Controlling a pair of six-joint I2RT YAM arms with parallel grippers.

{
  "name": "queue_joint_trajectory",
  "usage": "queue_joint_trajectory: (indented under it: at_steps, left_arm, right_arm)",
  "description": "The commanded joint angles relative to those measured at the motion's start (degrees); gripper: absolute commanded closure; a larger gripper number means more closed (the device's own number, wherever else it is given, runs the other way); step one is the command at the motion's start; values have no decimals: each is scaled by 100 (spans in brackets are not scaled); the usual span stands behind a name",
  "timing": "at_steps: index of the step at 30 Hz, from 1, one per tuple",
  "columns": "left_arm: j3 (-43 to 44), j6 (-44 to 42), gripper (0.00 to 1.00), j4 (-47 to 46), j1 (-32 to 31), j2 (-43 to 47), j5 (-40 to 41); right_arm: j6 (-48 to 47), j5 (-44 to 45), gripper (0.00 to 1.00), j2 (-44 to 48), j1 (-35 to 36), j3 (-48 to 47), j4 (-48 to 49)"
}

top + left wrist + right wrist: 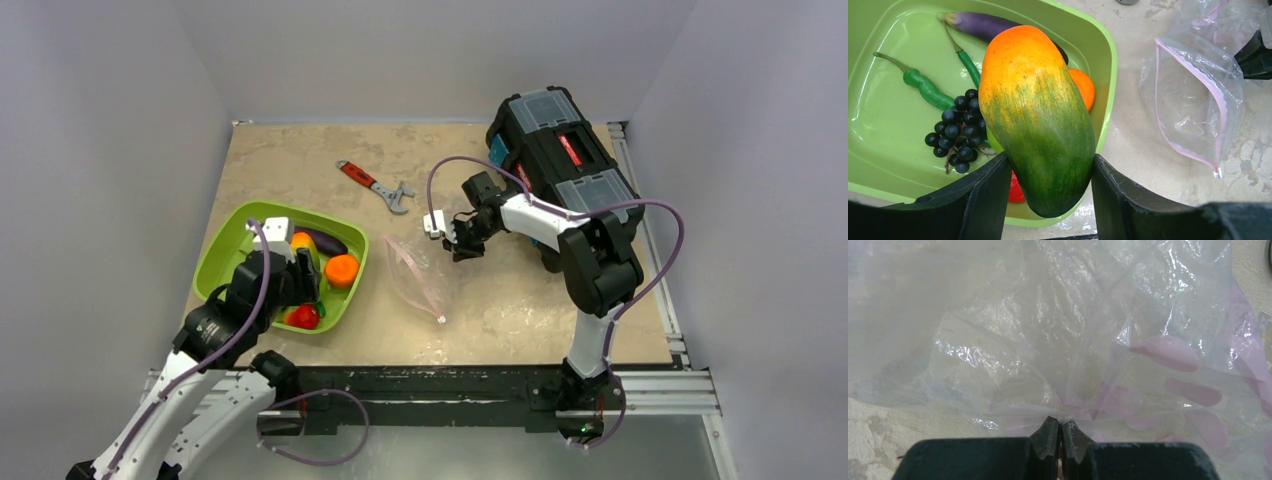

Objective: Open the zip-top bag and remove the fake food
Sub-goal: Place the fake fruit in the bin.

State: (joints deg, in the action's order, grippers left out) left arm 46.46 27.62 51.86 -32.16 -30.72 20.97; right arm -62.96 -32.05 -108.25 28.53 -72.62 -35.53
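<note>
My left gripper (1048, 185) is shut on a fake mango (1038, 115), orange at the top and green below, held over the near right corner of the green tray (1108, 75). In the tray lie other fake food: a purple eggplant (978, 24), green pods (925, 87), dark grapes (955, 132), an orange fruit (1085, 87) and a red piece (1017, 190). The clear zip-top bag (415, 275) lies on the table right of the tray, its pink-edged mouth (1193, 100) gaping. My right gripper (1059, 432) is shut on the bag's plastic (1048, 330) at its far end (462, 240).
A red-handled wrench (375, 185) lies on the table behind the bag. A black toolbox (560, 150) stands at the back right, close behind my right arm. White walls close in the table on the left, the back and the right.
</note>
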Motion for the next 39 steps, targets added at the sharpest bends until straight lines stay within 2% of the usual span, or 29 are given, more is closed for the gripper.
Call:
queue_joint_trajectory:
  at_steps: [1, 14, 30, 39]
  left_arm:
    - [-50, -233, 100, -489, 308, -171, -309]
    - [-273, -419, 100, -686, 1290, -364, -758]
    - [-234, -768, 100, -686, 1991, -660, -1016]
    - [-297, -620, 100, -767, 2210, -1021, -987]
  right_arm:
    - [27, -46, 99, 58, -11, -52, 11]
    - [54, -26, 98, 84, -15, -35, 46]
    - [64, -37, 98, 74, -15, -36, 57]
    - [73, -48, 98, 83, -17, -31, 62]
